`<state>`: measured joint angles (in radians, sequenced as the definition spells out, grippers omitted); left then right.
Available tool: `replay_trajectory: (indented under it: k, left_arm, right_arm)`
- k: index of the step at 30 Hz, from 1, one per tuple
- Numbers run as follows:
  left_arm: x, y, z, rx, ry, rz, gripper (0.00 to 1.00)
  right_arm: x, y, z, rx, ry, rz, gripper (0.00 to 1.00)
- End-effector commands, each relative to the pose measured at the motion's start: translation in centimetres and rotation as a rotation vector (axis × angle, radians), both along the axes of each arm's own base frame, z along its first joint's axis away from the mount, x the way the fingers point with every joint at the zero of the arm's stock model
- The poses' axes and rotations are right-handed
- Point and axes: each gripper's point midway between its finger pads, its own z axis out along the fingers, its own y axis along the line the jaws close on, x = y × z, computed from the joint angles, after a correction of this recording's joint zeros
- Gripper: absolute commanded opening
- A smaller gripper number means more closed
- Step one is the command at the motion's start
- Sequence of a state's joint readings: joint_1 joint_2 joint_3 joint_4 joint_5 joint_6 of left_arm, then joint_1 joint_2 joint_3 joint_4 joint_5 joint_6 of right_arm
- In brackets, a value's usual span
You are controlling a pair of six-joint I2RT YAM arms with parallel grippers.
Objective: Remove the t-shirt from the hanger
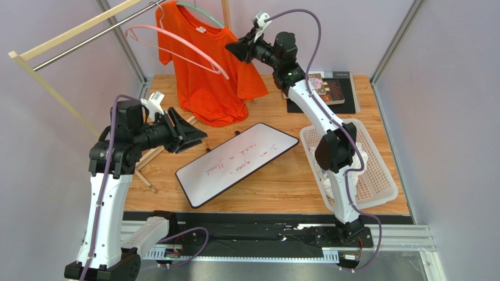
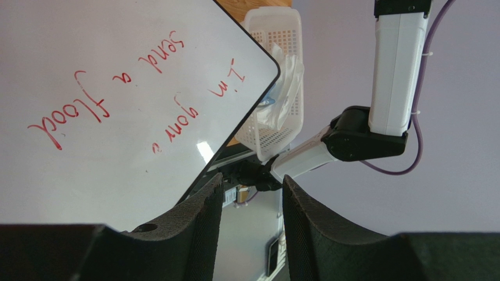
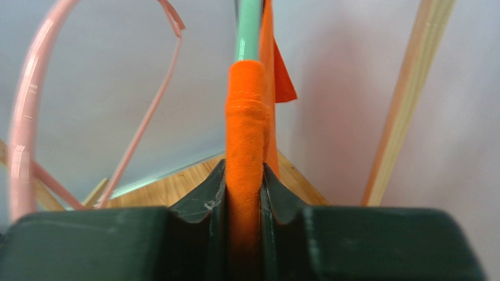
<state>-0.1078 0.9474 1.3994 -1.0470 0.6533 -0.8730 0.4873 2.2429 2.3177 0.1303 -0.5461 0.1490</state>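
The left gripper (image 2: pixel 252 187) hovers half open over the whiteboard (image 1: pixel 235 161), holding nothing. Farther back, the right gripper (image 3: pixel 243 175) pinches the orange t-shirt (image 1: pixel 202 76) at its shoulder, probably to pull it off the green hanger (image 3: pixel 247 29). The shirt hangs above a wooden table (image 1: pixel 276 111), with gray walls (image 1: pixel 446 88) around.

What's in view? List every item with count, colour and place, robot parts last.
t-shirt: one, orange, on green hanger
green hanger: one, green, on rack
pink hanger: one, pink, empty, on rack
rack: one, wood, rear left
whiteboard: one, white, red writing, table centre
basket: one, white, table's right
books: a few, dark, rear right
table: one, wood, beneath all
left gripper: one, black, open, left of whiteboard
right gripper: one, black, shut on t-shirt
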Motion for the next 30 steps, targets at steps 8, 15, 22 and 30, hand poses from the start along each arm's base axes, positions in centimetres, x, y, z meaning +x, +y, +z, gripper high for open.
replay_trajectory:
  k: [8,15,22,30]
  left_arm:
    - [0.3,-0.2,1.0,-0.017,-0.037,-0.007,0.47]
    - [0.5,-0.2,0.9,-0.019,-0.038,-0.006,0.47]
    - [0.6,-0.2,1.0,-0.025,-0.045,-0.004,0.47]
    - [0.4,-0.2,1.1,-0.029,-0.052,-0.002,0.47]
  right_arm:
    - [-3.2,1.1,6.8,0.25,0.016,0.056,0.0]
    - [-5.3,0.8,8.5,0.444,0.196,0.185,0.0]
    - [-7.2,-0.6,11.4,0.694,0.302,0.378,0.0]
    - [-8.9,-1.6,12.7,0.794,0.335,0.493,0.0]
